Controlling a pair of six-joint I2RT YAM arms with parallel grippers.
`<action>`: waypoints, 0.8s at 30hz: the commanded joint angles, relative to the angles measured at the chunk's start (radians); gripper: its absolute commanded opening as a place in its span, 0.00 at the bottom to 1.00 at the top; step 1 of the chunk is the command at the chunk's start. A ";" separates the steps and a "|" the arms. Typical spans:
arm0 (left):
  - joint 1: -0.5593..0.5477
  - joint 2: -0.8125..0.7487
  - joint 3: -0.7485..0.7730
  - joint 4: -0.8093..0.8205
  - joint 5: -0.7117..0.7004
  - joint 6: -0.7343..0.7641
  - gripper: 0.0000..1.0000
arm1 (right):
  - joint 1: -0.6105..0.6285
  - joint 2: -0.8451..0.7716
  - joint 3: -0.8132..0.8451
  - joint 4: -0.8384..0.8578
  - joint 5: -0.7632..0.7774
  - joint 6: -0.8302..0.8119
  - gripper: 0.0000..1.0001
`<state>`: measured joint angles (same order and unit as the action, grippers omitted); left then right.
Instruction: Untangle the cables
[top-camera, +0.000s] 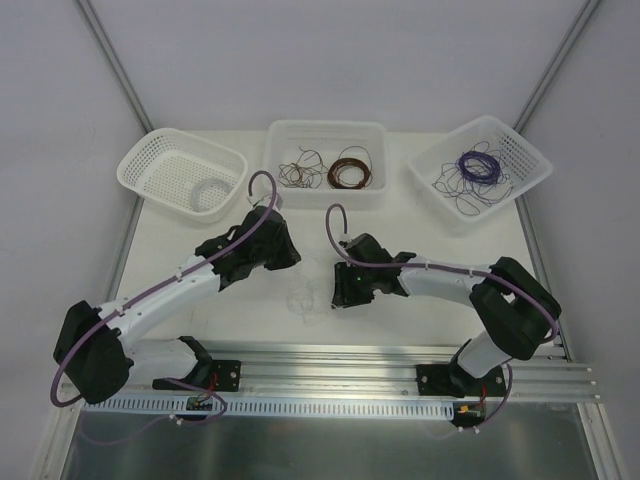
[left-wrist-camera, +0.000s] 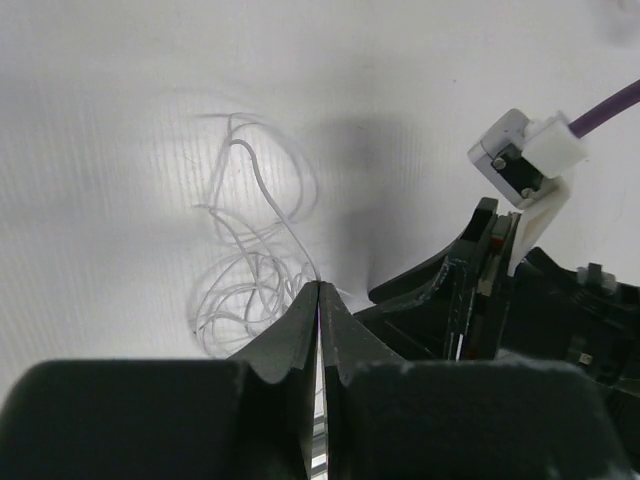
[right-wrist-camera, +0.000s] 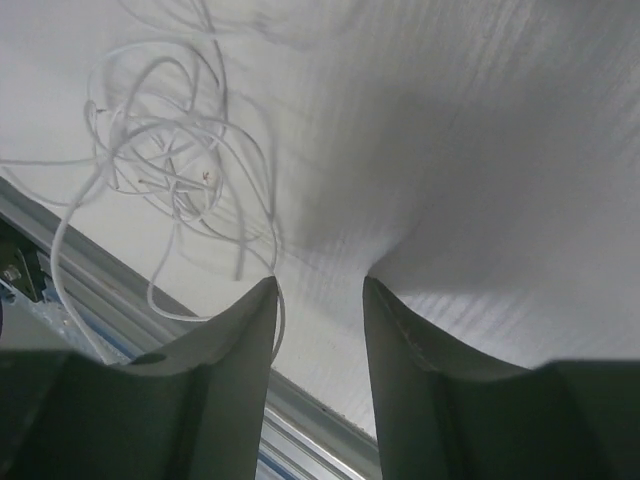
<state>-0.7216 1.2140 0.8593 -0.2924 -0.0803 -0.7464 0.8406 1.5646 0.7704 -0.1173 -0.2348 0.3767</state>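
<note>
White tabletop (top-camera: 420, 235), whitish cables (left-wrist-camera: 255, 250) tangled on it, grey walls (top-camera: 330, 60)

From here I see the cables (top-camera: 304, 300) as one loose whitish tangle near the table's (top-camera: 400, 215) near edge.

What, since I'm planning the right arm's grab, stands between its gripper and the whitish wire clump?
Nothing visible does. Only bare table lies between the right gripper and the wire clump; one strand runs up to its jaws.
</note>
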 joint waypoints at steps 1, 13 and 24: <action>0.033 -0.080 -0.006 0.019 -0.032 -0.021 0.00 | 0.012 0.014 0.040 -0.076 0.052 0.018 0.38; 0.128 -0.203 0.012 -0.008 -0.036 0.022 0.00 | 0.014 -0.009 0.047 -0.148 0.117 0.007 0.01; 0.134 -0.189 -0.020 -0.013 0.013 -0.019 0.00 | 0.084 -0.097 0.096 0.027 0.078 -0.134 0.50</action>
<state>-0.5888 1.0283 0.8505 -0.3038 -0.0803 -0.7479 0.8829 1.4651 0.8043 -0.1677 -0.1448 0.2970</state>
